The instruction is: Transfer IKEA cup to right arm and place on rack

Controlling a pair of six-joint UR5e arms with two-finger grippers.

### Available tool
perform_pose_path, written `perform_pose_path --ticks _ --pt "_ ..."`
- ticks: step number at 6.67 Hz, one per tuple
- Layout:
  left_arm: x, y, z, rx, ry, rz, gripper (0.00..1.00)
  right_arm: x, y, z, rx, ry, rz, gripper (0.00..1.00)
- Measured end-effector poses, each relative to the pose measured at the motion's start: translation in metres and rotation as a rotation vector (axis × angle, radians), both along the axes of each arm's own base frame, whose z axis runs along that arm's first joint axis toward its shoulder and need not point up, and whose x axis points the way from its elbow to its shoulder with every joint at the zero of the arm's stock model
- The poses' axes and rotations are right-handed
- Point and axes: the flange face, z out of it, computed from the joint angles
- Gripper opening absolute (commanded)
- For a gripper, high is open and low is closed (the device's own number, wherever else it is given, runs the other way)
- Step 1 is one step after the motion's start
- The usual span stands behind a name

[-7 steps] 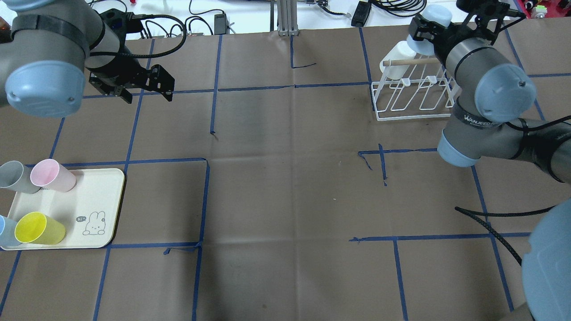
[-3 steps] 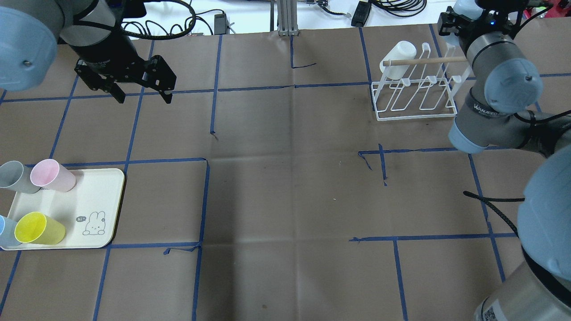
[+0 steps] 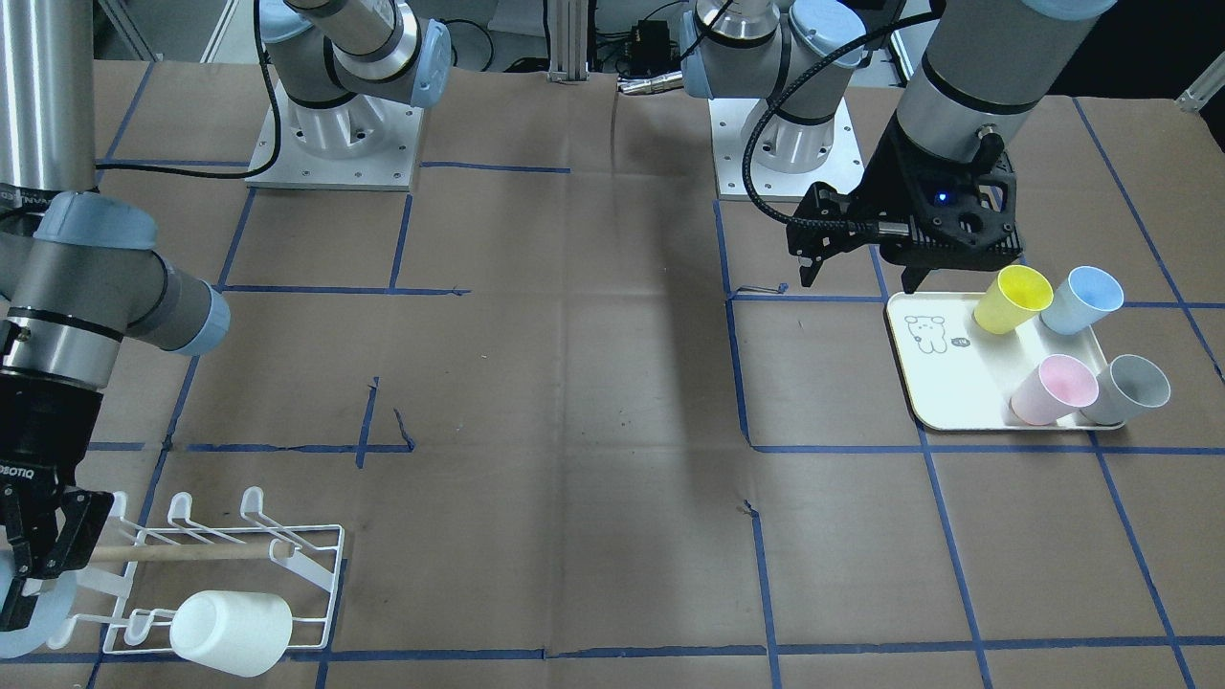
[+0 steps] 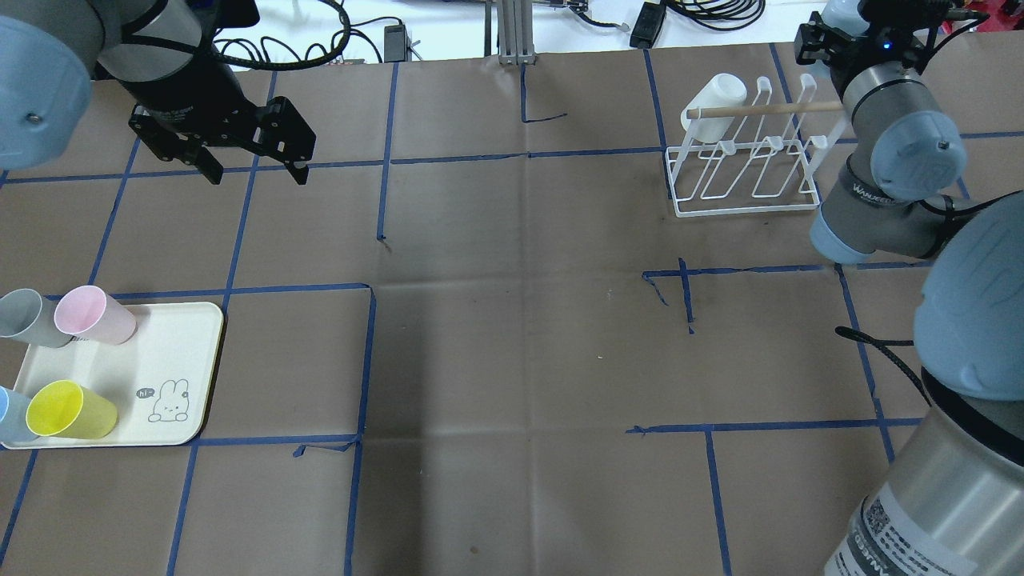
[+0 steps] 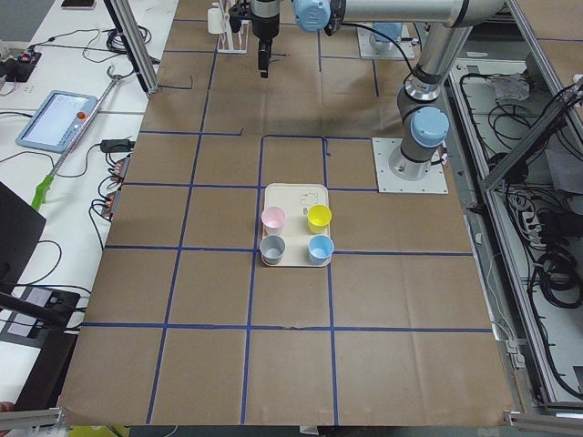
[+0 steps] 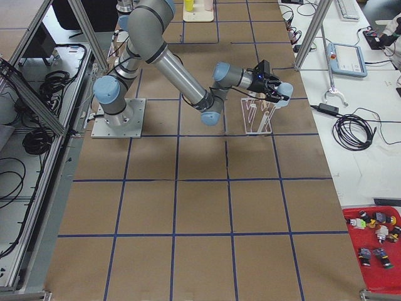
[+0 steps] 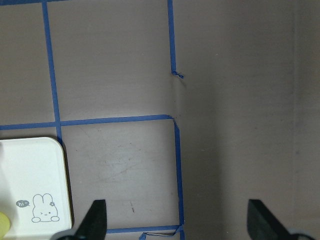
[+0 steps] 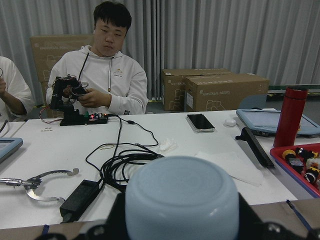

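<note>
Over at the far right corner of the tabletop (image 4: 512, 336), the right gripper (image 8: 181, 220) has its fingers clamped on the light-blue cup (image 4: 834, 11), one on each side. It holds the cup up off the surface, base pointing toward the robot, just past the right end of the rack (image 4: 744, 172).

Look at what crowds that spot. The wooden dowel (image 4: 760, 110) runs along the top of the rack and its right end reaches right up to the arm; whether they touch, I can't tell. A white cup (image 4: 716, 96) already sits tipped over the far left prong. The other prongs stand bare.

Across the tabletop, the left gripper (image 4: 256, 166) hangs over the brown paper at the far left, fingers (image 7: 95, 220) wide apart with nothing between them. Below it lie bare paper and blue tape lines.

Nearer on the left sits the cream tray (image 4: 184, 352) with the rabbit drawing. A pink cup (image 4: 92, 314), a grey cup (image 4: 28, 316), a yellow cup (image 4: 68, 410) and another blue cup (image 3: 1081, 299) stand upright on it. That's well apart from both grippers.

Beyond the far edge there's a tangle of black cables (image 8: 125, 162) and a seated person (image 8: 102, 75) in a white hoodie.
</note>
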Motion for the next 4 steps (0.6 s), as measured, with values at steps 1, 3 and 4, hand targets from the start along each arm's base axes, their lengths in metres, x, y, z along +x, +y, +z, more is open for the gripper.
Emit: perform_pose_path --ticks 1,3,4 --pt "0.000 0.000 0.000 -0.001 0.000 -0.001 0.99 -0.003 -0.001 -0.009 0.010 -0.002 0.006 0.09" --pt "0.000 0.000 -0.001 0.000 -0.001 0.000 0.99 -0.004 -0.003 -0.024 0.026 -0.006 0.009 0.10" --pt "-0.001 0.000 -0.001 0.001 -0.001 0.000 0.99 -0.004 -0.004 -0.029 0.031 -0.008 0.009 0.10"
